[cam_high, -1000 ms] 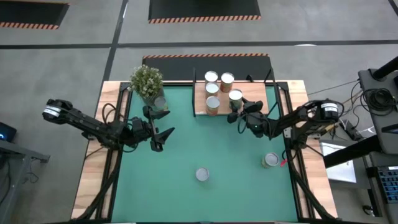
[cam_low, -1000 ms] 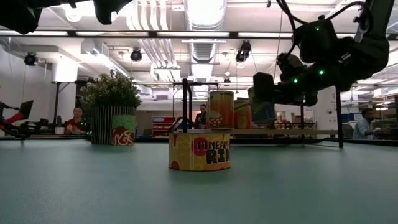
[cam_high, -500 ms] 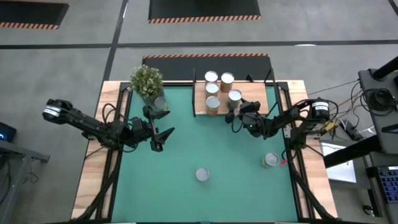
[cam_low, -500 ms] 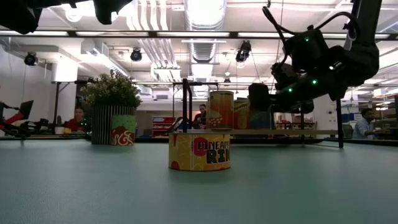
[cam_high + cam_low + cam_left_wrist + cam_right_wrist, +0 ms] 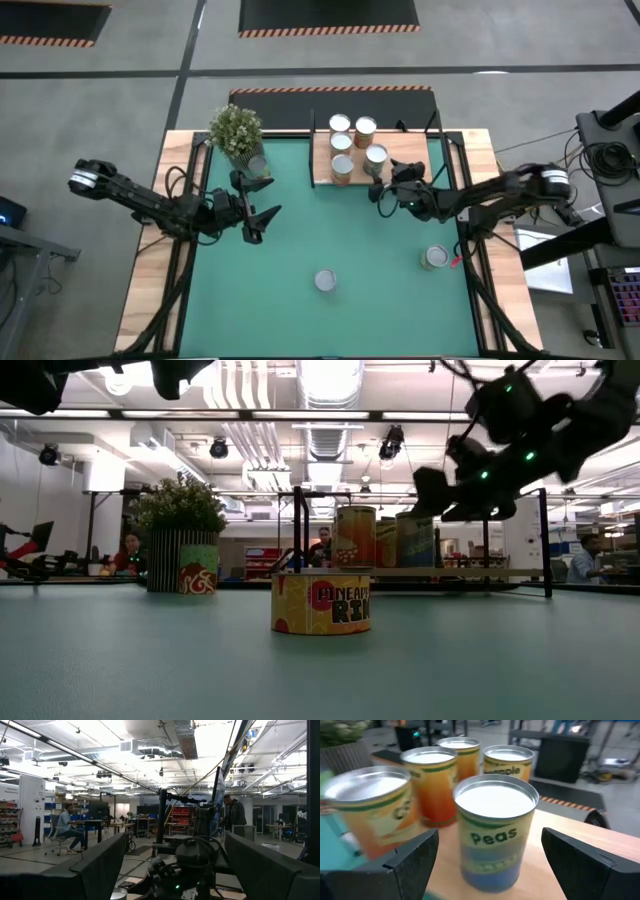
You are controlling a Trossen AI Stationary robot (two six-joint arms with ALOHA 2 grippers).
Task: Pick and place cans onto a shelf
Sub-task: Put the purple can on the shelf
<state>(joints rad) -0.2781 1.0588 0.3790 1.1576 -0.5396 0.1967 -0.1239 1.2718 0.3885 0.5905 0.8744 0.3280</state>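
Note:
The Peas can (image 5: pixel 495 840) stands upright on the light-wood shelf (image 5: pixel 410 150) at its near right part, and shows in the high view (image 5: pixel 376 155) and the low view (image 5: pixel 415 542). My right gripper (image 5: pixel 382 184) is open just near of it. Its fingers (image 5: pixel 410 862) stand on either side of the can with gaps showing, and their pads are below the can's top. Several more cans (image 5: pixel 342 143) stand on the shelf. My left gripper (image 5: pixel 266 198) is open and empty over the mat's left part.
A pineapple can (image 5: pixel 325 280) stands on the green mat near the front middle, and close to the low camera (image 5: pixel 320 603). Another can (image 5: pixel 435 257) lies at the mat's right edge, and one (image 5: pixel 258 166) stands beside the potted plant (image 5: pixel 236 130) at the back left.
My right gripper has stayed beside the Peas can. The can stays standing on the shelf. My right arm's wrist has stayed by the shelf.

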